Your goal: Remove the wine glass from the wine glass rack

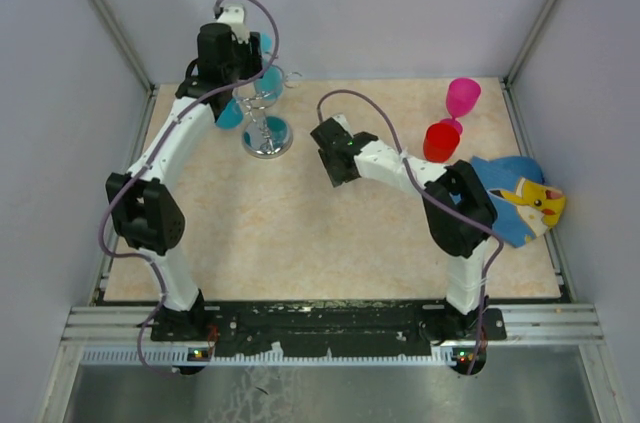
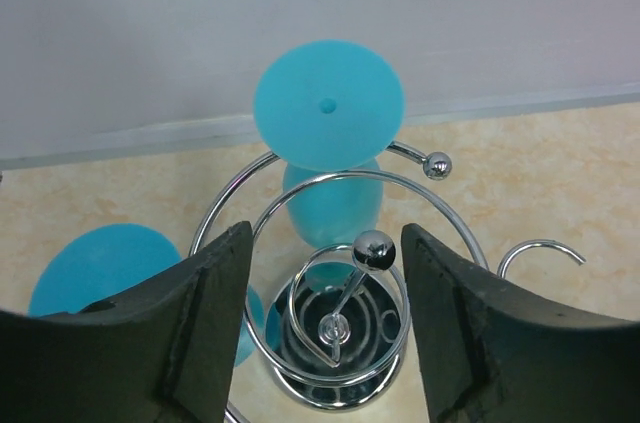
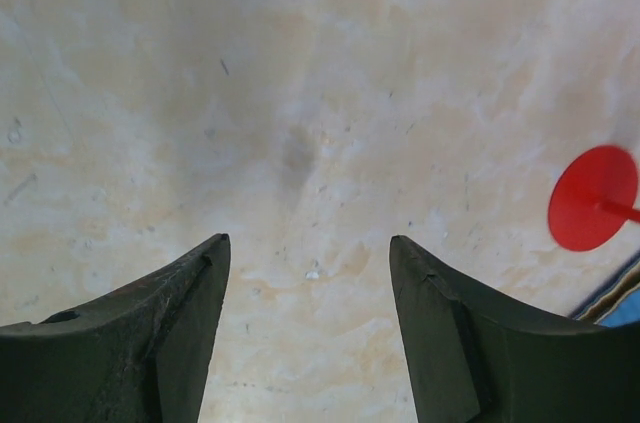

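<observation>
Step in hand: the left gripper is hovering above the wine glass rack and lining up on a hanging glass. I judge this to be the approach, with no grasp made yet.
Left gripper state: its fingers are standing wide apart and gripping nothing, one to each side of the rack's central post in the wrist view.
Wine glass: the teal wine glass is hanging upside down from a curled arm on the rack's far side, foot uppermost and bowl below.
Neighbour: a second teal glass is hanging on the rack's left side.
Right gripper: the right gripper is moving well to the right of the rack, its fingers spread and empty.
Next move: this is probably calling for reaching past the post and closing on the stem under the foot. The glass would then be slid out through the arm's open end without dragging the rack.
</observation>
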Tool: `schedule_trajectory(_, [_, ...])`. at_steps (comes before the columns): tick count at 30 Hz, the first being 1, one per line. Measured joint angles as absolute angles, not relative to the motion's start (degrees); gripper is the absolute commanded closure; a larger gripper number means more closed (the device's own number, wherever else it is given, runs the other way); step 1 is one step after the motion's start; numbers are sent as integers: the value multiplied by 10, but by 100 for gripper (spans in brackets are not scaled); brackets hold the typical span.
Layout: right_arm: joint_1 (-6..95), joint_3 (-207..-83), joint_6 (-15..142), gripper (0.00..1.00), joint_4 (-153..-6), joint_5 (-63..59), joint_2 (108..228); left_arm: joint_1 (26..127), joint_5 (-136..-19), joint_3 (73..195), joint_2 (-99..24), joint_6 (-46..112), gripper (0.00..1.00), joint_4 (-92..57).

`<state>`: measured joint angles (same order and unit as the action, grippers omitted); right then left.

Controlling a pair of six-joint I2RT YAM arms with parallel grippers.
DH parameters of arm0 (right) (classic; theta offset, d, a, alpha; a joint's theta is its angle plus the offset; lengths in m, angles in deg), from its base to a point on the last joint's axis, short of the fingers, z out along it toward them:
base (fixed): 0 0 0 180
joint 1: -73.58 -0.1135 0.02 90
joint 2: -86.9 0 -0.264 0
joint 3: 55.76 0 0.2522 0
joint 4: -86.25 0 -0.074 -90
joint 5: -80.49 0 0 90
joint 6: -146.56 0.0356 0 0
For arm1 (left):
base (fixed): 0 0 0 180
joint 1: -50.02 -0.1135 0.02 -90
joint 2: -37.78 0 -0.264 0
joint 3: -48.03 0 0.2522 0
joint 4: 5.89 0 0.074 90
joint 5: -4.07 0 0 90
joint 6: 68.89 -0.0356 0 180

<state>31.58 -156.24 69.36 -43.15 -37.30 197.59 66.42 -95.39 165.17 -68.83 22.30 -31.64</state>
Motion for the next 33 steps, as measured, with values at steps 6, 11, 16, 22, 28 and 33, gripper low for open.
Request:
schedule_trajectory(6, [334, -1510, 718, 13, -439, -280, 1920, 664, -955, 1652, -669, 224, 5, -316])
schedule_trajectory(11, [357, -1541, 746, 2, -481, -185, 1821, 664, -956, 1652, -655, 224, 3, -317])
schedule_trajectory(16, [381, -1654, 759, 13, -504, -132, 1812, 664, -967, 1652, -636, 224, 2, -316])
schedule_trajectory(22, [439, -1694, 802, 16, -540, -13, 1845, 653, -1016, 1641, -615, 254, 21, -315])
schedule_trajectory(28, [455, -1704, 818, 16, -540, 35, 1894, 547, -1003, 1561, -546, 361, 42, -311])
schedule_trajectory(33, [451, -1713, 823, 16, -542, 66, 1901, 426, -938, 1525, -537, 468, 39, -296])
